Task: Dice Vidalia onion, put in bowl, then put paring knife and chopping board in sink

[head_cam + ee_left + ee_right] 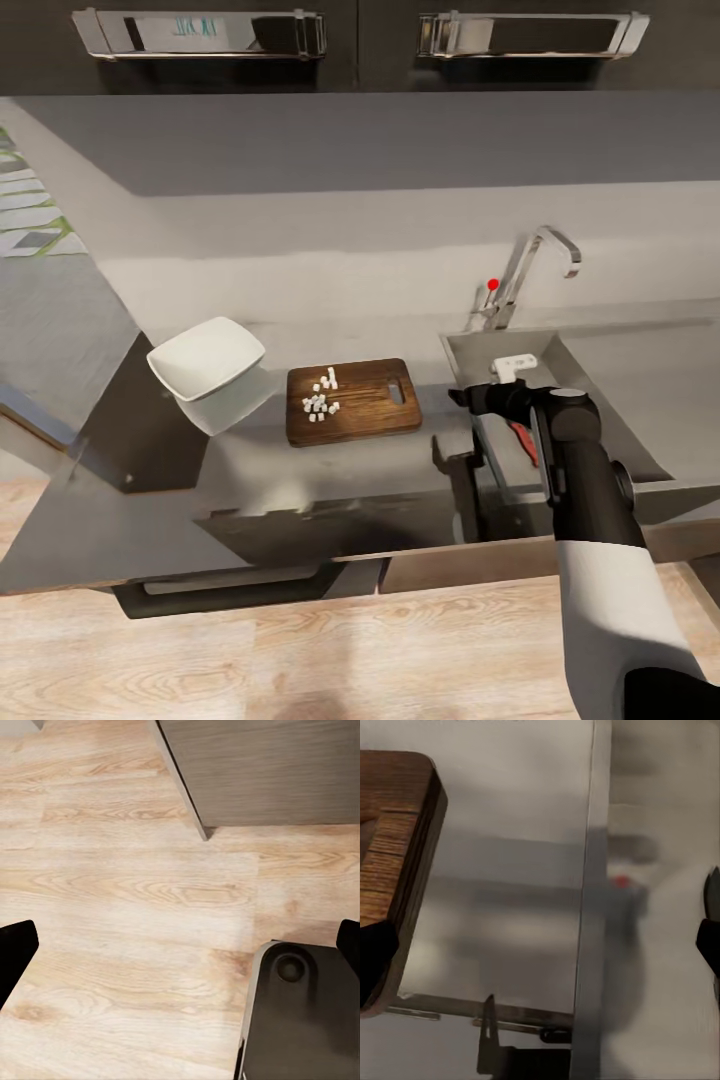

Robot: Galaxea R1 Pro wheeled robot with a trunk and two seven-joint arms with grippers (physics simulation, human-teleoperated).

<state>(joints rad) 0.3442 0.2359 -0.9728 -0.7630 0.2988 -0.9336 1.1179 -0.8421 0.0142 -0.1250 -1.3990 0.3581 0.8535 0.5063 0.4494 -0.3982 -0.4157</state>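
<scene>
Your right gripper (540,945) hangs spread and empty over the sink (600,400); beside it, the stiff chopping board (352,402) carries loose onion dice (320,398), so grip an edge and keep it level.

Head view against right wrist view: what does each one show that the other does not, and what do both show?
Head view: the white bowl, diced onion lying on the chopping board, and the faucet. Right wrist view: the board's thick end edge close up, and the open right gripper with its dark fingertips. Both: the chopping board, the countertop and the sink.
</scene>
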